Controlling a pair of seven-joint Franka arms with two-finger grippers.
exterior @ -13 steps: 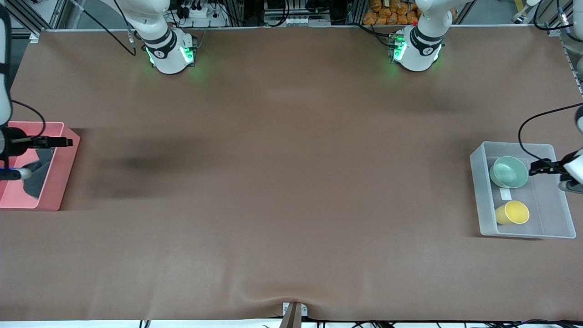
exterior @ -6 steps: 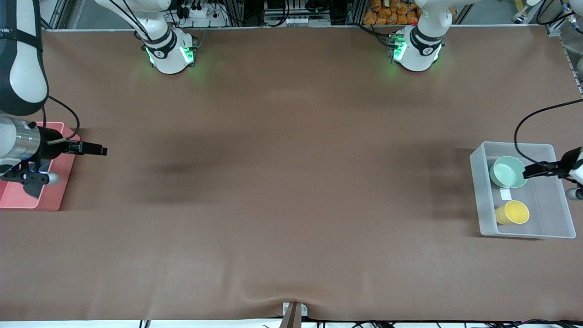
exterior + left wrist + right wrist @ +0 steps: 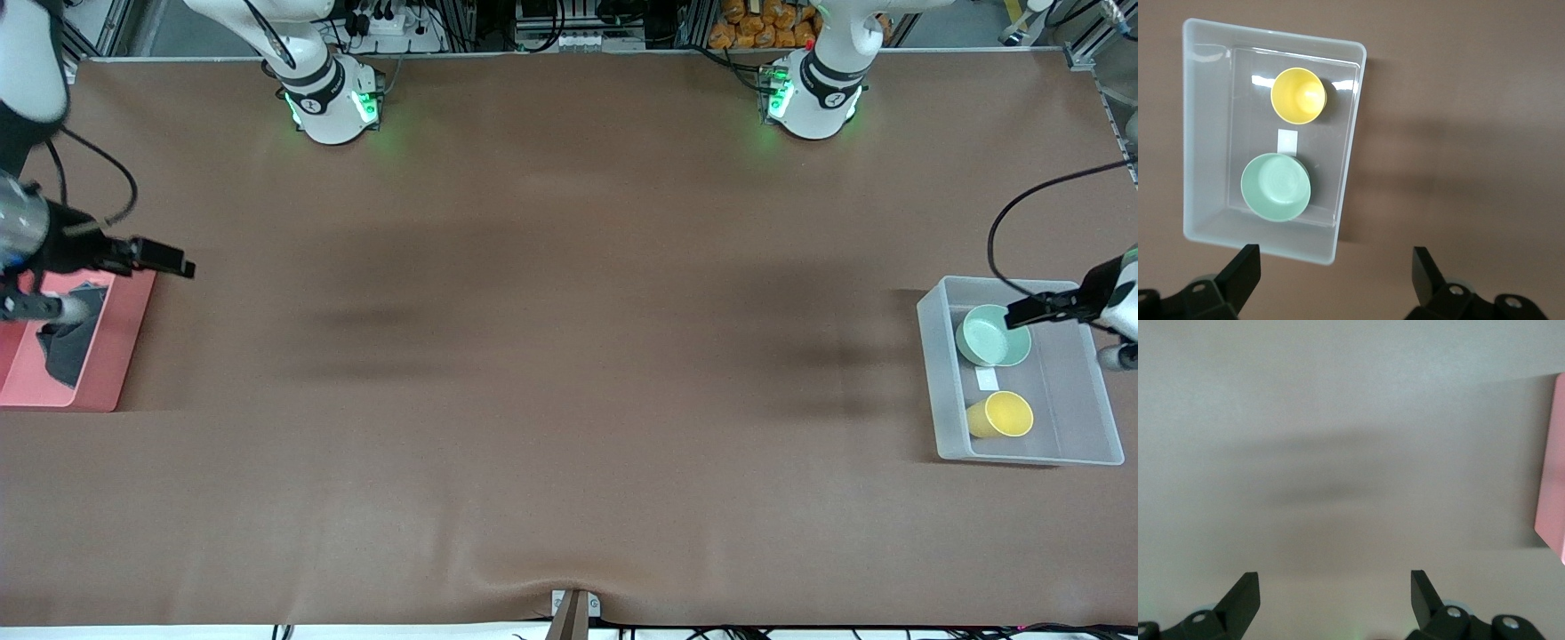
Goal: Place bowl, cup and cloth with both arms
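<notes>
Front view: bowl (image 3: pixel 992 335) and cup (image 3: pixel 1002 414) in clear bin (image 3: pixel 1067 436); a dark cloth (image 3: pixel 67 347), seemingly, in pink tray (image 3: pixel 107 364).
Left wrist view: left gripper (image 3: pixel 1335 277) wide open, empty, over the bin.
Right wrist view: right gripper (image 3: pixel 1335 597) wide open, empty, over bare table (image 3: pixel 1338 420).

The front view looks steeply down from high across the counter (image 3: pixel 569 373), facing both arm bases along its top edge and taking in the whole surface. The left wrist view looks straight down from well above the clear bin (image 3: pixel 1198 220), which the front view shows too (image 3: pixel 933 391). The right wrist view looks down on bare counter, probably from similar height, sharing only the pink tray's edge (image 3: pixel 1551 473) with the front view (image 3: pixel 116 356).
</notes>
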